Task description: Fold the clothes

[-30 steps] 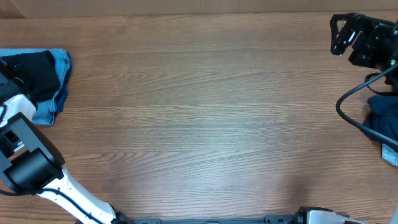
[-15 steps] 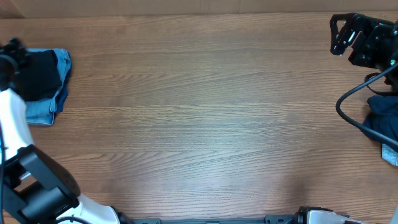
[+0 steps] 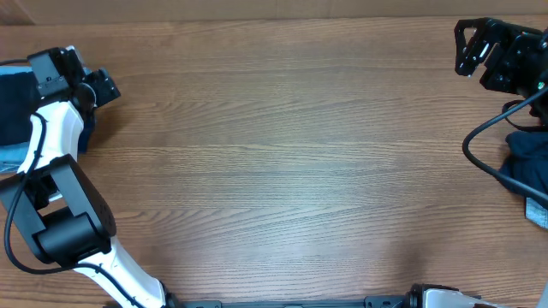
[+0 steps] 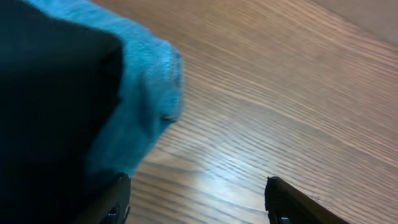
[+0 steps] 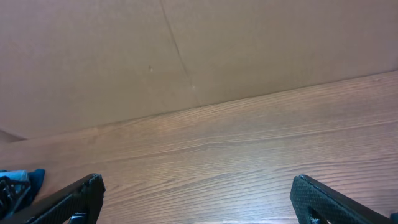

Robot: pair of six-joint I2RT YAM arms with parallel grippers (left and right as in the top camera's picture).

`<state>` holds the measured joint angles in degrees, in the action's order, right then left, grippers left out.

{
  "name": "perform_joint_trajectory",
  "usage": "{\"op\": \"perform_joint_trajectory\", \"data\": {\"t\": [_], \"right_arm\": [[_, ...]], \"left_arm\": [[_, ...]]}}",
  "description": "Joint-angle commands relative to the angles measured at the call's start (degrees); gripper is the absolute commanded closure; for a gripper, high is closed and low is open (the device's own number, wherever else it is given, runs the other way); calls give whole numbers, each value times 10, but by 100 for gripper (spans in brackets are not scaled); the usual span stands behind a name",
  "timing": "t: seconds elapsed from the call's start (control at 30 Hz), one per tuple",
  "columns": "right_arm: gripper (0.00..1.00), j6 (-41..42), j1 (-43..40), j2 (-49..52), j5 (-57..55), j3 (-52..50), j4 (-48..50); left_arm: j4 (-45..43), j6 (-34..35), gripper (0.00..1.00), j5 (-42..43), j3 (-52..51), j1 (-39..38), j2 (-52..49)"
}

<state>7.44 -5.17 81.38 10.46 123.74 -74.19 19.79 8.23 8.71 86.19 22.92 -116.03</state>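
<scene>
left pile looks done, navy piece waits at the right

the black garment (image 4: 50,124) lies on top of the light blue denim (image 4: 146,93) at the far left edge of the bench (image 3: 274,171), in a compact pile that looks finished. the left claw (image 4: 196,200) hangs just beside the denim's corner over bare wood, jaws partly apart with nothing between them. the right claw (image 3: 462,50) sits at the far right rear corner, spread wide and empty. a dark navy garment (image 3: 527,167) lies crumpled at the right edge, near that claw but apart from it. the step in hand seems to be the change from one garment to the next. the next move probably calls for the right claw to come down on the navy cloth, pinch an edge and drag it to the middle for spreading.
</scene>
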Motion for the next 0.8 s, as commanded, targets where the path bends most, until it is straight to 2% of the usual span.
{"op": "perform_joint_trajectory", "data": {"t": [0.0,0.17,0.33,0.53,0.6,0.77], "right_arm": [[0,-2,-1,-2,-4,5,2],[0,-2,-1,-2,-4,5,2],[0,-2,-1,-2,-4,5,2],[0,-2,-1,-2,-4,5,2],[0,-2,-1,-2,-4,5,2],[0,-2,-1,-2,-4,5,2]], "left_arm": [[17,-4,29,17,-1,2,13],[73,-1,35,34,-1,1,63],[115,-1,30,74,-1,1,171],[191,4,29,96,-1,-9,316],[228,-7,29,91,-1,-32,373],[299,-20,29,69,-1,-93,440]]}}
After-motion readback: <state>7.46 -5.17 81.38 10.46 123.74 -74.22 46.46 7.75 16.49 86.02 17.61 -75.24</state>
